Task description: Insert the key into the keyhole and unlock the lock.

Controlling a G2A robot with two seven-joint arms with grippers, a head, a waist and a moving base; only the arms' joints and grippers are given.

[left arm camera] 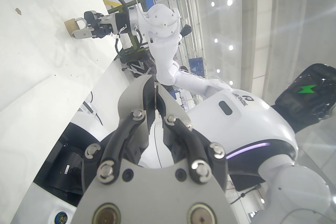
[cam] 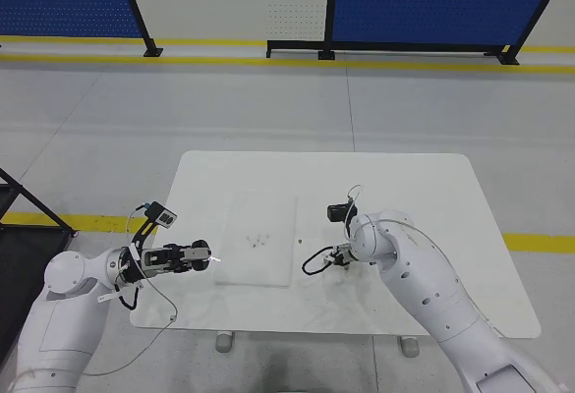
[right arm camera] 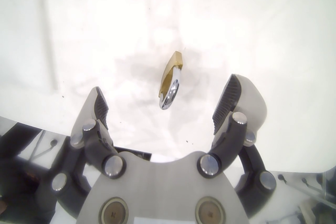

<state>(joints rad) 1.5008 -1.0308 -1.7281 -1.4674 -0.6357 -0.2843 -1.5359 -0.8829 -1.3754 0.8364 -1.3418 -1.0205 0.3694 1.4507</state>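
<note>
Right gripper (right arm camera: 166, 84): spread wide and hovering just short of the padlock (right arm camera: 170, 67), which is standing on edge on the tabletop (right arm camera: 236, 12), shackle toward it.
Left gripper (left arm camera: 153, 86): pinching what looks like the thin key (left arm camera: 156, 97), well apart.
Handling: should be closing squarely on the body, leaving the keyhole end free.

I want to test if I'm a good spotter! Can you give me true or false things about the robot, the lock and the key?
The right end effector is open, with the padlock just ahead of its fingers. True.
The padlock is all black. False: it has a brass body and a shiny silver shackle.
The left end effector is shut on the key. True.
The key is in the padlock. False: the left end effector holds it apart from the padlock.
</note>
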